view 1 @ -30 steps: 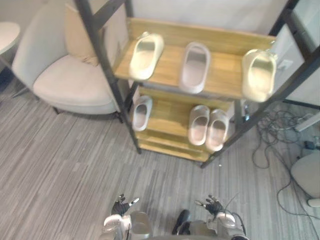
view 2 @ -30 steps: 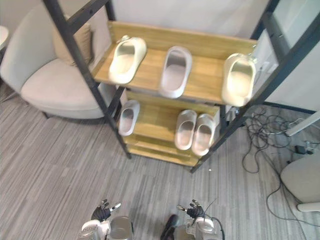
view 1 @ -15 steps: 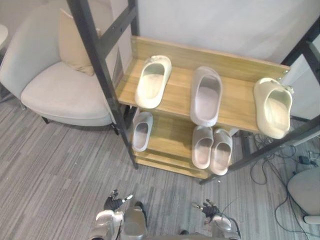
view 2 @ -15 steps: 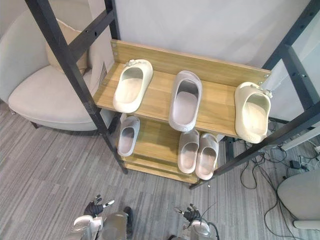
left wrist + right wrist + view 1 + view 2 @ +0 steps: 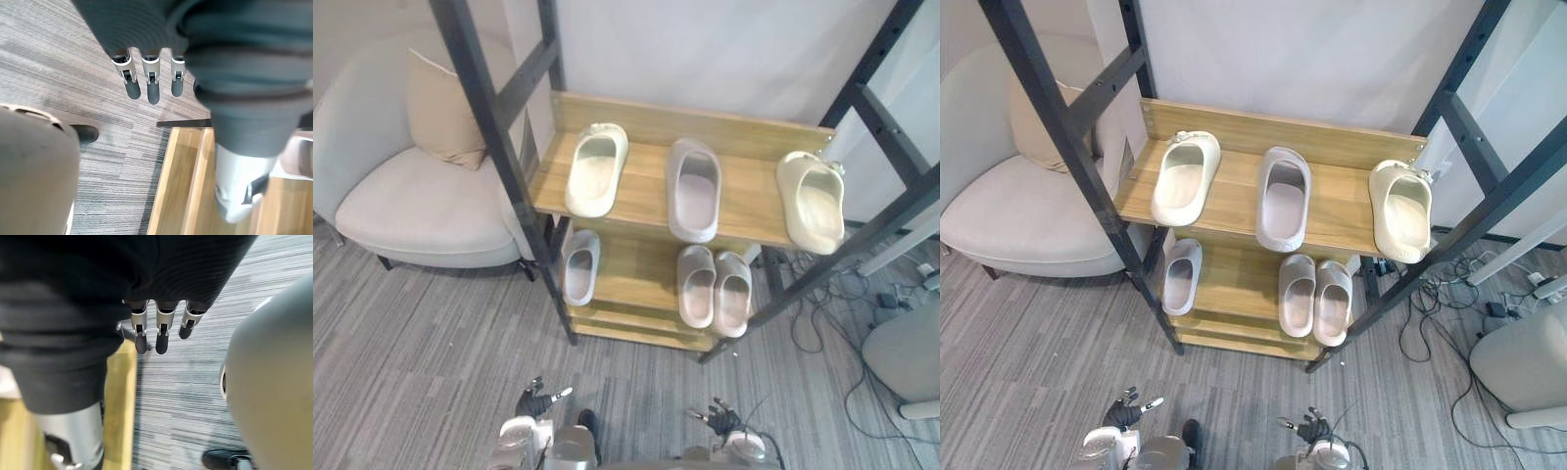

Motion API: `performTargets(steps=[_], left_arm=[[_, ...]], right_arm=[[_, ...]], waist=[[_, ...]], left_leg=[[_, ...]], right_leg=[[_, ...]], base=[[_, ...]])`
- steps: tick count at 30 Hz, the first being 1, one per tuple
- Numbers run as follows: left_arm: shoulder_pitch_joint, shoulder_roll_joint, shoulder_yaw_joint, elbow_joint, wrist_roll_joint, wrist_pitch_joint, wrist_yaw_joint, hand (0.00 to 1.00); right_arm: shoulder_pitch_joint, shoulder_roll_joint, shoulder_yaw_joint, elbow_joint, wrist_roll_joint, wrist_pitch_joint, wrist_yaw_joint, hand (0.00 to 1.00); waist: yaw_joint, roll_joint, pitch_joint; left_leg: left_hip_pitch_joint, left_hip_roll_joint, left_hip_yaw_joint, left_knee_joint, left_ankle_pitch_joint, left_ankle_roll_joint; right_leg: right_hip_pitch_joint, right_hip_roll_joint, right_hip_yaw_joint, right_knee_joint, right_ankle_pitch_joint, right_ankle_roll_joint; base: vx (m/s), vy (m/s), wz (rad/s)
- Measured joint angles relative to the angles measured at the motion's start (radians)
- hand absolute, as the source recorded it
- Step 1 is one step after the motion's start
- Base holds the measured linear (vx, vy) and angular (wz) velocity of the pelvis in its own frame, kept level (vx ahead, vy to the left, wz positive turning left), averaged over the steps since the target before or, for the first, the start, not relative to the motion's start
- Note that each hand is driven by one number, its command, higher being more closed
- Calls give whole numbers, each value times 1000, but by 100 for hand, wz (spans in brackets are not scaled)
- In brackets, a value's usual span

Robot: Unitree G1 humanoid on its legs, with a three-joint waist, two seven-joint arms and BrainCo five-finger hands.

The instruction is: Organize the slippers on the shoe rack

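A wooden shoe rack (image 5: 646,122) with black posts stands ahead of me. Its upper shelf holds a cream slipper (image 5: 596,168) at the left, a pale grey slipper (image 5: 695,188) in the middle and a second cream slipper (image 5: 812,201) at the right end. On the lower shelf lie a single grey slipper (image 5: 579,266) at the left and a grey pair (image 5: 715,289) side by side. My left hand (image 5: 534,401) and right hand (image 5: 719,420) hang in front of my body, well short of the rack. Both are open and hold nothing, their fingers (image 5: 148,85) (image 5: 161,333) straight.
A light armchair (image 5: 411,206) with a beige cushion (image 5: 440,117) stands left of the rack, close to its front left post (image 5: 499,147). Loose cables (image 5: 832,313) lie on the floor at the right, beside a grey seat (image 5: 906,357).
The whole view has shifted with the camera, so the rack sits a little differently in the picture. The slippers keep their places on the shelves. Both hands stay open.
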Motion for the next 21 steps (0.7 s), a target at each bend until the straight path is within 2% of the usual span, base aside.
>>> performTargets(steps=[2, 6, 7, 10, 16, 21], left_arm=[[-3, 13, -3, 3, 7, 2, 0, 0], [-7, 12, -12, 18, 10, 0, 2, 0], [-8, 9, -20, 19, 11, 0, 1, 0], [-8, -6, -20, 20, 11, 0, 1, 0], [-6, -19, -22, 21, 21, 0, -1, 0], [-5, -19, -21, 28, 21, 0, 2, 0]], right_arm=[[5, 0, 6, 1, 1, 0, 4, 0], [4, -4, 6, 3, 0, 1, 8, 0], [5, -5, -1, 6, 0, 2, 8, 0], [5, -5, -4, 6, 0, 2, 7, 0], [-8, -3, -3, 0, 1, -4, 5, 0], [-10, 0, 0, -19, 0, -7, -17, 0]], waist=[[0, -23, -12], [-4, -19, -17], [-6, -7, -21], [-7, 4, -20], [-8, -5, -28], [-17, -3, -28]], left_leg=[[0, -17, -3, -7, 2, -2], [7, -26, -13, -48, 31, -13], [13, -29, -23, -82, 58, -4], [45, -30, -35, -118, 75, -5], [76, -30, -38, -130, 74, -7], [94, -18, 3, -136, 72, -9]], right_leg=[[15, 6, -15, -92, 33, 24], [45, 19, -40, -176, 33, 67], [50, 29, -53, -195, 35, 69], [87, 43, -64, -229, 38, 70], [133, 55, -59, -273, 49, 55], [150, 74, -17, -309, 90, 40]], base=[[30, 7, 10], [79, -53, 3], [82, -61, 16], [85, -42, 13], [33, -22, 2], [-50, -7, -18]])
